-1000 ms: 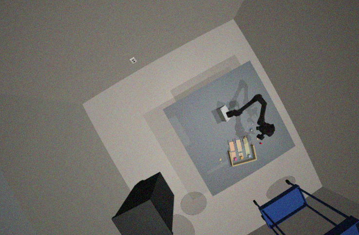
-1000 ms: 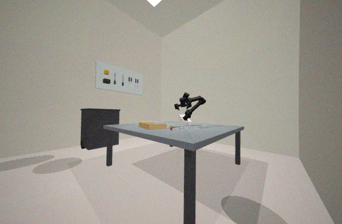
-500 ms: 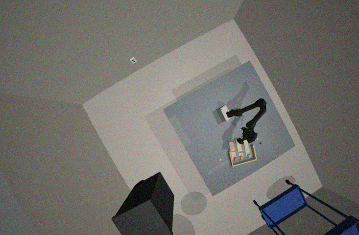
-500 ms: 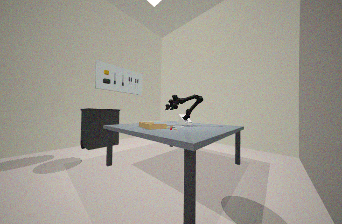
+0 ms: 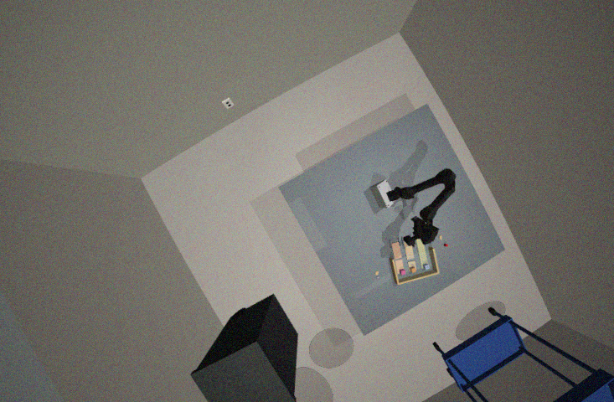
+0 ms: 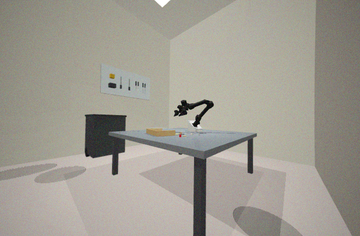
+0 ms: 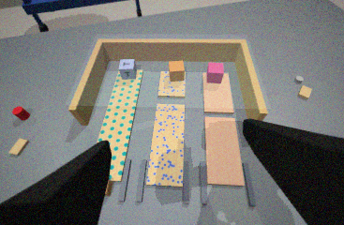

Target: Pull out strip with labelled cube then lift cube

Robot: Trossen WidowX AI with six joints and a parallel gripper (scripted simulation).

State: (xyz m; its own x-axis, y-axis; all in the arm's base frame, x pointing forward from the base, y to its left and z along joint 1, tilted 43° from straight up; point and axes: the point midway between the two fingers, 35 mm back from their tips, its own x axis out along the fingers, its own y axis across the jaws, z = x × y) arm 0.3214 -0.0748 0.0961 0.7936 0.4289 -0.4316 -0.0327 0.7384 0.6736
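Observation:
My gripper (image 7: 178,136) is open and empty, high above the near ends of the strips. A teal-dotted strip (image 7: 119,122) (image 5: 421,253) at the left of the wrist view runs unbroken; the labelled pale-blue cube (image 7: 127,69) (image 5: 426,266) sits at its far end. The blue-speckled strip is in two pieces, a near piece (image 7: 167,141) and a far piece (image 7: 165,90) with an orange cube (image 7: 176,70) (image 5: 412,270). The peach strip is also split, into a near piece (image 7: 223,150) and a far piece (image 7: 218,100) with a pink cube (image 7: 215,72) (image 5: 402,271).
A wooden wall (image 7: 174,41) (image 6: 164,133) encloses the cubes on three sides, open toward the arm. A see-through pane seems to span it. Thin grey bars (image 7: 125,180) (image 7: 248,184) stand by the near ends. A red cylinder (image 7: 21,112) (image 6: 180,135) and a small wood block (image 7: 19,146) lie left.

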